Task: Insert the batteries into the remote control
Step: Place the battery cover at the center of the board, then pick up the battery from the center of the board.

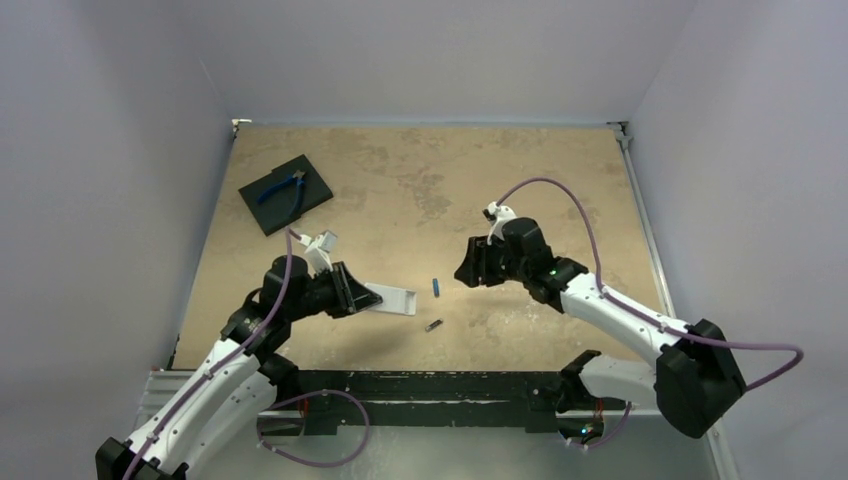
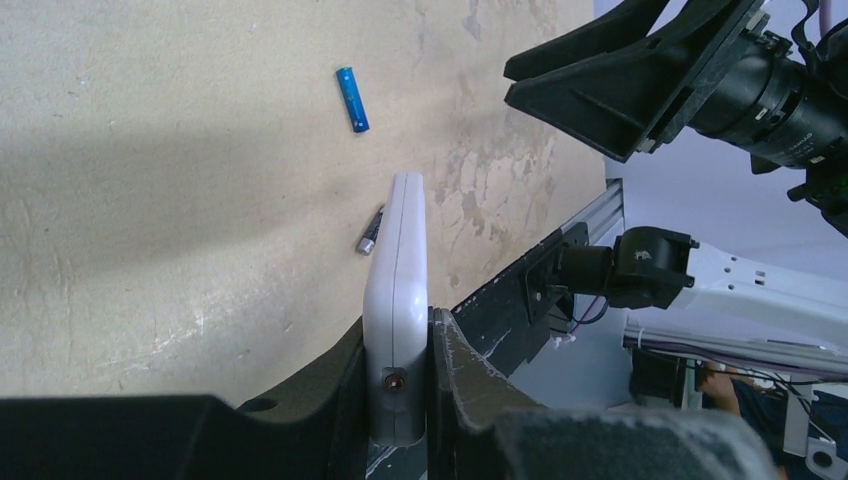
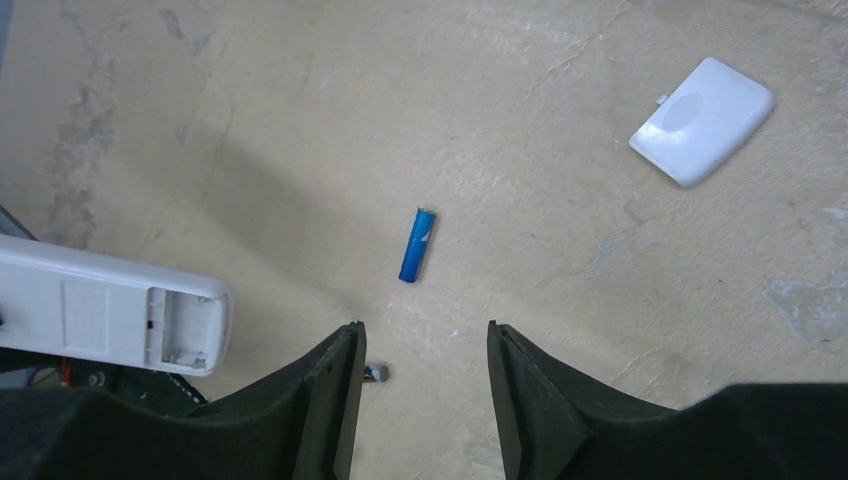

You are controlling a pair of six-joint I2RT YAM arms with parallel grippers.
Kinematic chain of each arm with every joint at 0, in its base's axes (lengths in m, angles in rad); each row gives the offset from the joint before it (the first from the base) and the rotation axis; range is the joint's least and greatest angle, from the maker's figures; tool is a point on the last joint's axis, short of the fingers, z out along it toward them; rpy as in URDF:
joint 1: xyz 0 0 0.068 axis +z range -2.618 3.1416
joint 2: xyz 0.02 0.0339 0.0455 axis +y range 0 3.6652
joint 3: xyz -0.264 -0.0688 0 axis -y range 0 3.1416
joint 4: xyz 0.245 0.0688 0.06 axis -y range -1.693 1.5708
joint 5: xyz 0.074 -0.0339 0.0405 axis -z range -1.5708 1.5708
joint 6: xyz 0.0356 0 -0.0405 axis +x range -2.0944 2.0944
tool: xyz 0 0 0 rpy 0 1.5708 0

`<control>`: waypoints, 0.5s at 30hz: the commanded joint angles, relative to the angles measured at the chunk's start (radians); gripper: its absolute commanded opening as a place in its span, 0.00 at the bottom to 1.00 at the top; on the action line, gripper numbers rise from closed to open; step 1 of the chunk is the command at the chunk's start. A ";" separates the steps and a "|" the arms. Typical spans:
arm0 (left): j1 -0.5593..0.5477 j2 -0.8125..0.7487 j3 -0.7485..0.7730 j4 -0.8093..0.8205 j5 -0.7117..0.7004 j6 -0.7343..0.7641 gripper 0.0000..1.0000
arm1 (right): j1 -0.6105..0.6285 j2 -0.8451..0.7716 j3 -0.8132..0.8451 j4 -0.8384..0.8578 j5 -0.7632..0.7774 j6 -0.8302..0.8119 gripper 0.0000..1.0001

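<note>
My left gripper (image 1: 352,290) is shut on the white remote control (image 1: 392,298) and holds it back side up above the table. In the right wrist view the remote control (image 3: 110,310) shows its plain back with an open, empty battery bay. The blue battery (image 1: 436,287) lies flat on the table just right of the remote's free end. The dark battery (image 1: 433,326) lies nearer the front edge. My right gripper (image 3: 423,328) hangs open above the table, a little short of the blue battery (image 3: 417,245). The dark battery (image 3: 376,373) peeks out beside its left finger.
A white battery cover (image 3: 702,120) lies on the table beyond the right gripper. Blue-handled pliers (image 1: 283,188) rest on a black square pad (image 1: 285,195) at the back left. The black frame rail (image 1: 420,385) runs along the near edge.
</note>
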State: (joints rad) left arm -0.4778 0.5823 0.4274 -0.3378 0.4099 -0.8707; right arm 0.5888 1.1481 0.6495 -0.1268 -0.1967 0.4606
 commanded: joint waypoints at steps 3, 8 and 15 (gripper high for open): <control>0.007 -0.016 0.006 -0.023 -0.039 0.023 0.00 | 0.101 0.064 0.072 -0.013 0.180 0.026 0.55; 0.007 -0.024 0.009 -0.030 -0.043 0.023 0.00 | 0.153 0.120 0.110 -0.024 0.257 0.040 0.55; 0.007 -0.020 0.012 -0.033 -0.052 0.023 0.00 | 0.223 0.204 0.150 -0.013 0.333 0.064 0.56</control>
State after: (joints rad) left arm -0.4778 0.5682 0.4274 -0.3866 0.3687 -0.8700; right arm 0.7818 1.3231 0.7513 -0.1585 0.0597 0.4988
